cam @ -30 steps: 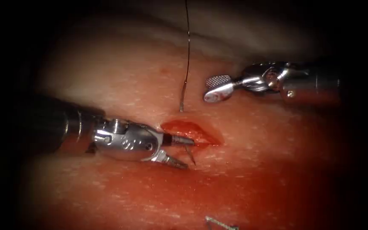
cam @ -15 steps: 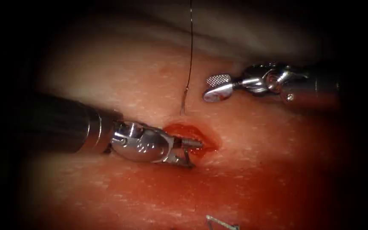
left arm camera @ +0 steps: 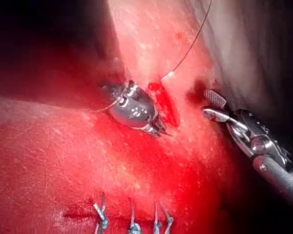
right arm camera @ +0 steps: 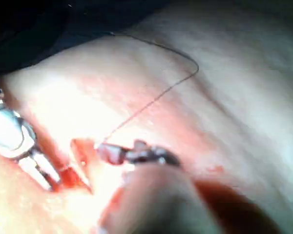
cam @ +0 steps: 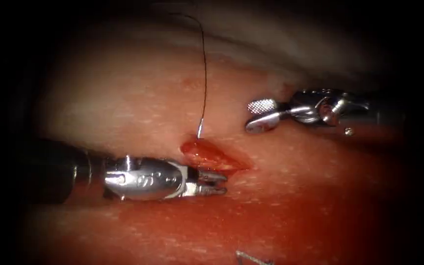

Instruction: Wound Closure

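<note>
The needle (cam: 199, 131) sits in the tissue (cam: 138, 98) just above the cut (cam: 214, 156), only its swaged end showing, with the thread (cam: 205, 68) rising from it. Its point appears to be clamped in the left tool (cam: 219, 182), whose jaws are closed just below the cut's lower edge, though the grip is hard to make out. The right tool (cam: 262, 115) hangs well to the right of the needle, jaws apart, holding nothing. Tied stitches (left arm camera: 132, 219) lie well below the left tool.
</note>
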